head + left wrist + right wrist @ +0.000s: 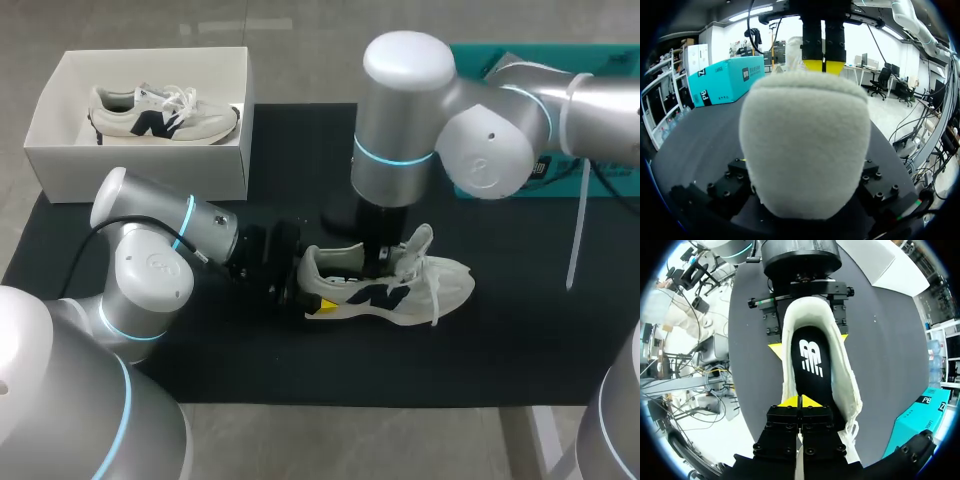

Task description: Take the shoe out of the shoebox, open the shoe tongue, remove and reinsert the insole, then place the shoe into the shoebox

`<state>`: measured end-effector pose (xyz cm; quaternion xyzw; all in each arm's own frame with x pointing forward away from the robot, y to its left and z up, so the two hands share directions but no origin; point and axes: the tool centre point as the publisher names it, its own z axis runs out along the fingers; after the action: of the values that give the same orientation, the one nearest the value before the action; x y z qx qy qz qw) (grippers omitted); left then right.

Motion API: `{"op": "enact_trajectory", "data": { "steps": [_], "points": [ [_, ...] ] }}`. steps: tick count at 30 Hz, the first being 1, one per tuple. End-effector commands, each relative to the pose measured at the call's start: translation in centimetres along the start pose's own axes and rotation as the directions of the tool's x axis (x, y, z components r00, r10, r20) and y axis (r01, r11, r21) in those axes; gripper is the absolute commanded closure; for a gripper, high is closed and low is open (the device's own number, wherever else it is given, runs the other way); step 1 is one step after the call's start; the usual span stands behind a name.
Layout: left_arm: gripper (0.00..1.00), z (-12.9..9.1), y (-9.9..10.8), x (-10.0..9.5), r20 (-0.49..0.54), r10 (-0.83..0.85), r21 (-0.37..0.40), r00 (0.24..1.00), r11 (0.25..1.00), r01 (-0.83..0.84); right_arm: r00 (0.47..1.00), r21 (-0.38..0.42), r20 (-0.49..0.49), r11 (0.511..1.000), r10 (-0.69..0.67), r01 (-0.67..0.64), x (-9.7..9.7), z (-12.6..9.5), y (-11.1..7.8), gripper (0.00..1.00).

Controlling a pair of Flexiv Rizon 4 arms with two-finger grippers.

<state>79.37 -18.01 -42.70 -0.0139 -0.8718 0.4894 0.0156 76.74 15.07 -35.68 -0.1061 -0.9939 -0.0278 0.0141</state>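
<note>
A white sneaker [400,290] with a dark side logo lies on its sole on the black mat [300,370]. My left gripper [312,285] is shut on its heel, one yellow tip on each side of the heel [809,342]. That heel [805,150] fills the left wrist view and hides the left gripper's own tips. My right gripper [383,265] comes down from above into the shoe's mouth. Its yellow tips [800,402] are shut together just over the black insole [810,360], behind the raised tongue. The insole lies flat inside the shoe. The open white shoebox [140,170] stands at the back left.
A second matching sneaker [160,115] lies inside the shoebox. A teal carton [475,55] stands at the back right, partly behind my right arm, and also shows past the shoe in the left wrist view [727,80]. The mat's front strip is bare.
</note>
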Motion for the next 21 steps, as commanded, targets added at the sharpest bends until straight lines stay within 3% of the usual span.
{"op": "enact_trajectory", "data": {
  "steps": [1, 5, 15, 21],
  "points": [
    [1.00, 0.1, 0.0, 0.0, 0.001, 0.000, -0.003, 1.000, 1.000, 0.000, 1.000, -0.006, -0.020, 1.000, 0.006, -0.006, 0.6, 1.0, 0.0, 1.00],
    [1.00, 0.1, 0.0, 0.0, 0.001, 0.000, -0.003, 1.000, 1.000, 0.000, 0.999, 0.001, -0.042, 1.000, 0.005, -0.005, 0.3, 1.9, 0.1, 1.00],
    [1.00, 0.1, 0.0, 0.0, 0.001, 0.000, -0.003, 1.000, 1.000, 0.000, 0.999, 0.021, -0.031, 0.999, -0.023, 0.024, -2.9, 2.1, 1.0, 1.00],
    [1.00, 0.1, 0.0, 0.0, 0.001, 0.000, -0.003, 1.000, 1.000, 0.000, 0.999, 0.012, -0.038, 0.999, -0.033, 0.033, -3.4, 3.2, 1.5, 1.00]
  ]
}}
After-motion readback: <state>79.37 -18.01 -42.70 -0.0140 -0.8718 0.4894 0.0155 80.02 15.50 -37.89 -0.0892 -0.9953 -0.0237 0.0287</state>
